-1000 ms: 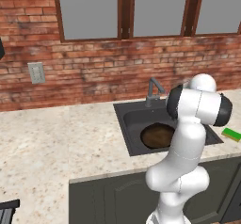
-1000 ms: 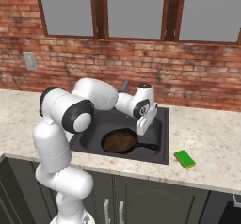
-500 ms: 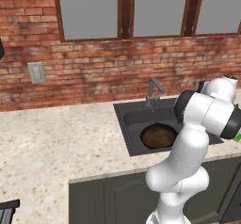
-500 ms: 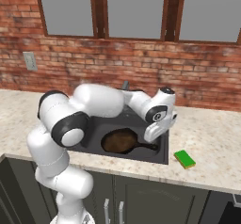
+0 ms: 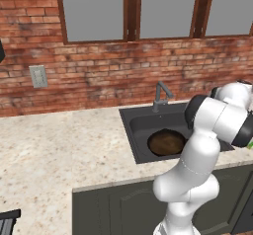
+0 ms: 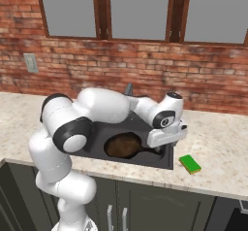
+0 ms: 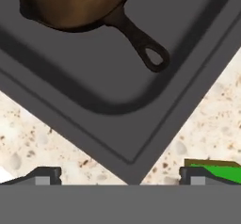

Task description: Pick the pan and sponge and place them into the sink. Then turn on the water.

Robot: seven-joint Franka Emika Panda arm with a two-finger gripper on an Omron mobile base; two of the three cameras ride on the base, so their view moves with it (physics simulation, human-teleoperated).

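Observation:
The dark brown pan (image 6: 123, 145) lies in the sink (image 6: 165, 161), its handle pointing toward the basin's right side. Seen from the hand, the pan (image 7: 70, 2) is at the top and the sink's corner (image 7: 132, 159) is straight below the gripper. My gripper (image 6: 164, 145) hangs over the basin's right front corner, open, with nothing between its fingertips (image 7: 44, 175). The green sponge (image 6: 190, 164) rests on the counter just right of the sink; in the hand view the sponge (image 7: 219, 171) sits beside the right fingertip. No water runs from the faucet (image 5: 160, 93).
Speckled beige counter (image 5: 59, 150) stretches left of the sink and continues to its right (image 6: 218, 142). A brick wall (image 5: 99, 76) with windows stands behind. My own arm (image 6: 97, 108) arches across the sink's back. Dark cabinet fronts (image 6: 145, 201) run below the counter.
The arm has swung right, carrying the hand from above the pan to the sink's right front corner, closer to the sponge. The pan and the sponge have not moved.

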